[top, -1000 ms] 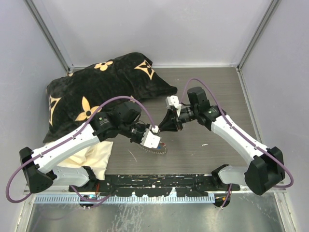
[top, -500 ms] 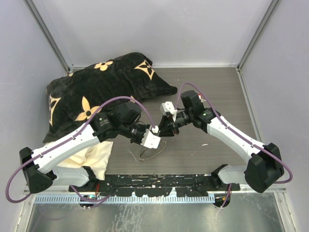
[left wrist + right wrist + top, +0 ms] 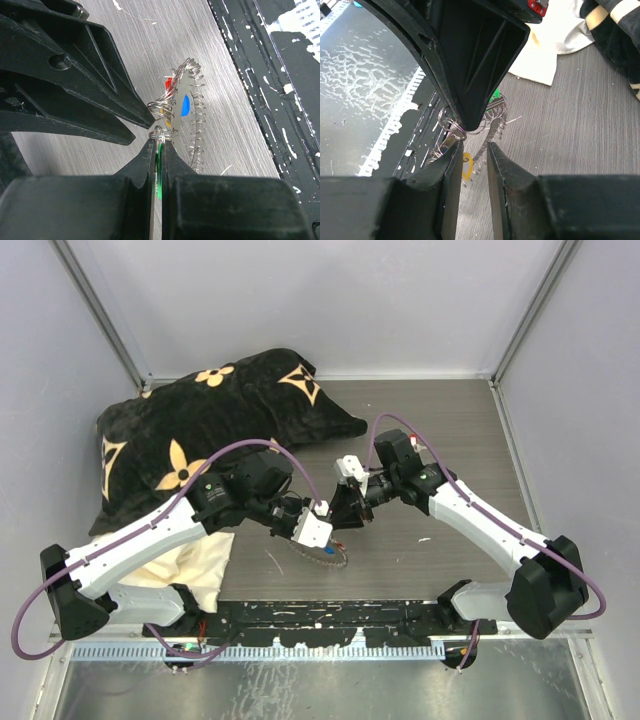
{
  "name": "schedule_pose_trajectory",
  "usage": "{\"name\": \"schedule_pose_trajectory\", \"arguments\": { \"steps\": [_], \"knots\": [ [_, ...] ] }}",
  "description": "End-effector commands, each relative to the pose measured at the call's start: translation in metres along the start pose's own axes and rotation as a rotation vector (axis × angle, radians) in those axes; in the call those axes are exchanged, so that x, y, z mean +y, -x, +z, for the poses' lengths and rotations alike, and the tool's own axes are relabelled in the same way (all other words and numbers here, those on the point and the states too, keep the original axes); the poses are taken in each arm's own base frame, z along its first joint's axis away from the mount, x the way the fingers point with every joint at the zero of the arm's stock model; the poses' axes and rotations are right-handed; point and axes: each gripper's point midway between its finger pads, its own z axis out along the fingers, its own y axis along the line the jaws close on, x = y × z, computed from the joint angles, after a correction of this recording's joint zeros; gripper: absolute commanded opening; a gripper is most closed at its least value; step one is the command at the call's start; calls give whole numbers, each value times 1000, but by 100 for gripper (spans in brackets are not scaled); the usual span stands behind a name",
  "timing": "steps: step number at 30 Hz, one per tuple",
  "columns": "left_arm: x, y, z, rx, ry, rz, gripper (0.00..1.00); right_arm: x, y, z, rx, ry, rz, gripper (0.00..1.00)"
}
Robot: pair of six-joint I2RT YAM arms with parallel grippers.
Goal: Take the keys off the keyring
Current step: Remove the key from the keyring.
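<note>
**Position of the work.** The keyring (image 3: 199, 110) is at mid-bench (image 3: 440, 440), just on the near side of the point where the two pincers meet tip to tip. In the left wrist view it is seen at a slant, and its long axis runs top to bottom beside the left pincer's tip. A blue key (image 3: 185, 106) and a red key (image 3: 169, 82) sit within the loop.

**Left pincer** (image 3: 160, 145). It is closed. The green key (image 3: 159, 187) shows between its fingers, and a turn of the coil sits right at the tips. This arm carries the ring.

**Right pincer** (image 3: 474, 147). Its fingers stand slightly apart with a narrow gap between them. The ring's toothed edge runs through or behind that gap. I see nothing clamped. One fingertip touches, or lies just beside, a small wire loop at the left pincer's tip.

**Governing relation.** The coil lies directly ahead of the right pincer and slightly below it. Its wire crosses the line of the fingers rather than running along it.

**Arm pose.** The left arm reaches from the near-left base toward the centre, wrist angled right and near. The right arm arches from the near-right base, wrist pointing left at the other tip.

**Judgement.** The right pincer is the free one and is nearer the exposed coil. It would need to close on the wire and pull away from the held key.
</note>
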Motion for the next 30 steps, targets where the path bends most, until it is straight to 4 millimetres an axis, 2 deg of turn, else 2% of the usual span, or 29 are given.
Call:
{"name": "schedule_pose_trajectory", "arguments": {
  "steps": [1, 11, 20, 27, 30],
  "knots": [
    [15, 28, -12, -93, 67, 60, 0, 7, 12, 2, -28, 37, -39, 32],
    [17, 29, -13, -87, 75, 60, 0, 12, 9, 7, -27, 65, -27, 37],
    [19, 28, -14, -79, 80, 59, 0, 12, 7, 10, -22, 69, -15, 36],
    [19, 27, -14, -70, 79, 53, 0, 4, 5, 12, -5, 32, 3, 36],
    [18, 27, -14, -67, 75, 46, 0, 4, 6, 12, -10, 34, 6, 33]
  ]
}}
